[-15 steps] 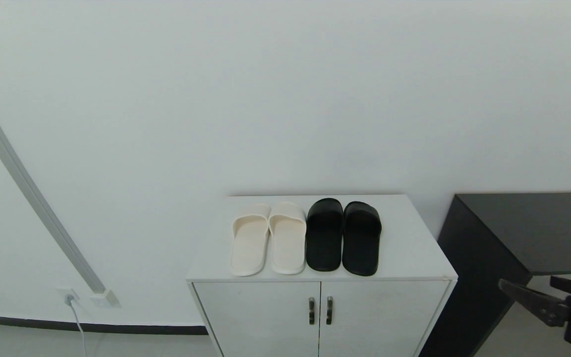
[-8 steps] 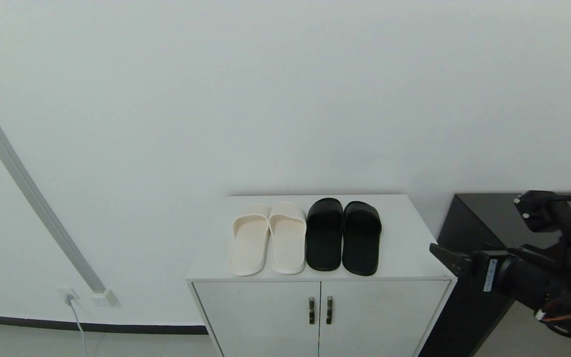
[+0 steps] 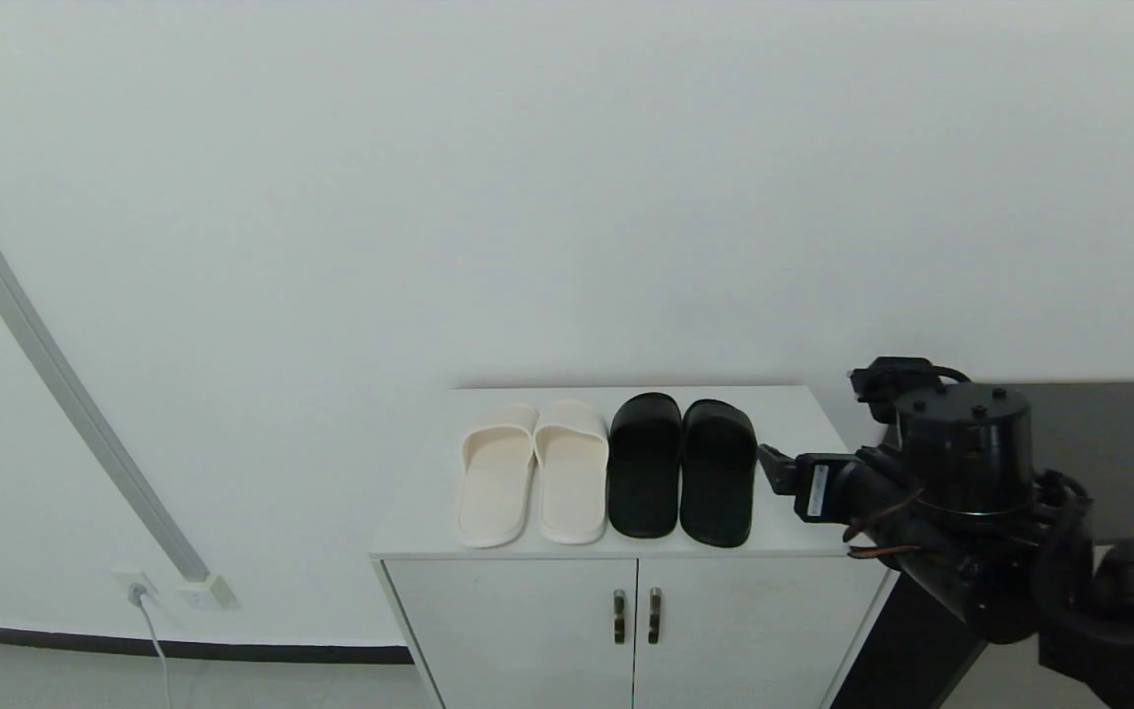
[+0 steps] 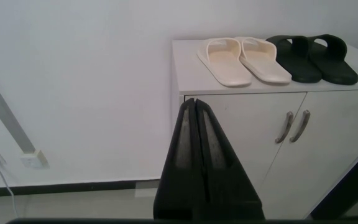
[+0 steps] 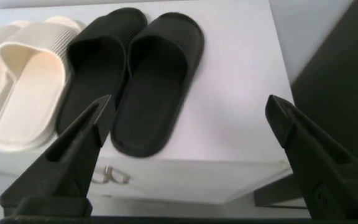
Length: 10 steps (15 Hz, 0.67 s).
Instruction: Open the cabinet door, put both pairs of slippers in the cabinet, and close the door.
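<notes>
A grey wall conduit (image 3: 55, 374) slants down the left of the head view to a wall socket (image 3: 137, 588) with a cable plugged in at the lower left. In the left wrist view the left gripper (image 4: 196, 102) sits at the lower middle of the frame with its two fingers pressed flat together, holding nothing, well short of the white cabinet (image 3: 803, 512). The cabinet stands at the lower centre of the head view against the wall, both doors (image 3: 518, 630) closed and the two handles (image 3: 618, 616) side by side at the seam. On its top, the cream slippers (image 3: 498, 483) lie as a pair on the left, touching the black slippers (image 3: 644, 468) just to their right, all four toes toward the wall. Right of the black pair, the right gripper (image 5: 188, 99) hovers over the bare right part of the cabinet top, its fingers spread wide and gripping nothing. A black table (image 3: 1118, 453) stands beside the cabinet at the right edge.
</notes>
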{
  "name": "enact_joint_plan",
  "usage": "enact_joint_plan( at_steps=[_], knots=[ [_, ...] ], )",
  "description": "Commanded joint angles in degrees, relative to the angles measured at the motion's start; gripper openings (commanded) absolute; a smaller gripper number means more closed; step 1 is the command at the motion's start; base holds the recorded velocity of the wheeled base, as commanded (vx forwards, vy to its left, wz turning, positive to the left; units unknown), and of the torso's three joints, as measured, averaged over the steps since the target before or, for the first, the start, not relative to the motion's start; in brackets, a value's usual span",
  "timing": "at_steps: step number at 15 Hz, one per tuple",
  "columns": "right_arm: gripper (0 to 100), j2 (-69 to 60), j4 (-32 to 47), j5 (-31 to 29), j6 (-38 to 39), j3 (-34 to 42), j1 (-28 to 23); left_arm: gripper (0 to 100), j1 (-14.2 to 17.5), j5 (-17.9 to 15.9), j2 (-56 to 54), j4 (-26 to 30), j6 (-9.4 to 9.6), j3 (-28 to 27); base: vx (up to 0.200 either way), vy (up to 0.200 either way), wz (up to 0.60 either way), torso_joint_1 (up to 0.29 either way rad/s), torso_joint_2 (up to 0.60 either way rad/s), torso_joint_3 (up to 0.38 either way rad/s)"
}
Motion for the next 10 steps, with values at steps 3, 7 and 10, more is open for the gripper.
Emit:
enact_joint_plan(
  at_steps=[3,7,10],
  knots=[
    [100,9.4,-0.4,-2.5,0.0,-8.1,1.1,0,0.0,-0.1,0.1,0.0,0.04,0.0,0.000,0.000,0.00,0.000,0.00,0.000],
    [100,15.1,-0.5,-5.9,0.0,-14.5,2.9,0,0.0,-0.1,0.1,0.0,-0.04,0.0,0.000,0.000,0.00,0.000,0.00,0.000],
    [100,23.6,-2.5,-9.3,-0.1,-23.3,4.4,0,0.0,-0.1,0.1,0.0,0.04,0.0,0.000,0.000,0.00,0.000,0.00,0.000]
  ],
)
